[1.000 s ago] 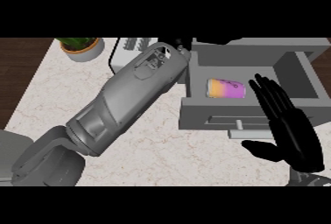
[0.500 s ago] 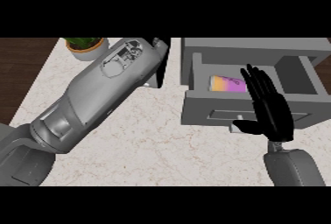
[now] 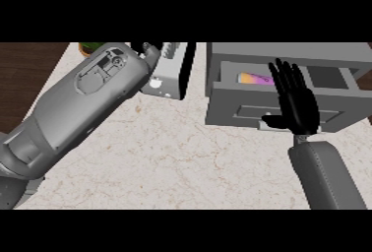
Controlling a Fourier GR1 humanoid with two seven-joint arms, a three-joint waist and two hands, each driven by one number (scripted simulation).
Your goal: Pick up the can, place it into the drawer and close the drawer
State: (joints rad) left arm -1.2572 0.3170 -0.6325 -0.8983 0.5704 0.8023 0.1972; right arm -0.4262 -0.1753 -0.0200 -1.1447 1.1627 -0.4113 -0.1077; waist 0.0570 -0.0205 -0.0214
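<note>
Forward and inward has gone the right hand (image 3: pixel 295 103): its straight, open fingers now lie flat against the drawer (image 3: pixel 240 106) front at about 2 o'clock, holding nothing. Inside the open drawer lies the can (image 3: pixel 256 78), on its side, partly behind the fingertips. At 11 o'clock the left forearm (image 3: pixel 80 108) slants across the desk (image 3: pixel 181 167); its hand is hidden, so I cannot tell its state.
</note>
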